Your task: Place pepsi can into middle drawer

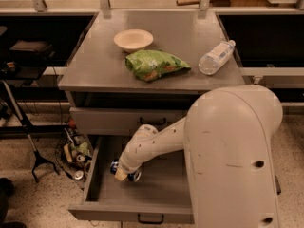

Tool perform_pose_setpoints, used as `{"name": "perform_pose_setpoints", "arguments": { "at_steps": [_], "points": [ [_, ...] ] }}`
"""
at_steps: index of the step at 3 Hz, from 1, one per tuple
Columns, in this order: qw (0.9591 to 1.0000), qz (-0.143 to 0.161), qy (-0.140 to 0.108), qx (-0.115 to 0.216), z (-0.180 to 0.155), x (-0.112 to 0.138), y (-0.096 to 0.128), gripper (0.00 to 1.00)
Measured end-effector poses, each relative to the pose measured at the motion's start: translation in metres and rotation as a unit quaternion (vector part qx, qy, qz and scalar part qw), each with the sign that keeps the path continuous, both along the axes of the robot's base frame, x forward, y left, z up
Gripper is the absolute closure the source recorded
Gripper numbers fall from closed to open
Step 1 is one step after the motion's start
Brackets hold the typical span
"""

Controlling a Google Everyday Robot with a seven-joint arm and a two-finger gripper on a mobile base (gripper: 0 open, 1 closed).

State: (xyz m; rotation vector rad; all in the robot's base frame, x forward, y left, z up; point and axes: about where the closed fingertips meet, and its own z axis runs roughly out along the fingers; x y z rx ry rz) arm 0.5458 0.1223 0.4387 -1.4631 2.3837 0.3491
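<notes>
- Reaching down from the white robot arm (228, 151) into the open middle drawer (156, 194), the gripper (122, 173) sits toward the drawer's 9 o'clock side
- Gripper is letting go of the pepsi can (134, 176), low inside the drawer
- Can likely light, thin-walled, slick: hold mid-body, gently

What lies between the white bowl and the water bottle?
Only the green chip bag, slightly forward, in the camera view. The gripper is in the open middle drawer.
</notes>
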Motion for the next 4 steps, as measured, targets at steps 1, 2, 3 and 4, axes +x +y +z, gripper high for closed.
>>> {"name": "perform_pose_setpoints", "arguments": {
  "at_steps": [1,2,3,4],
  "points": [
    [0.9999,-0.012,0.008,-0.003,-0.010,-0.004,-0.008,0.58],
    [0.9996,-0.023,0.014,-0.008,-0.017,-0.009,-0.016,0.35],
    [0.9992,-0.035,0.015,-0.010,-0.020,-0.015,-0.027,0.11],
    [0.9983,-0.058,-0.004,-0.011,-0.005,-0.012,-0.042,0.00]
  ]
}}
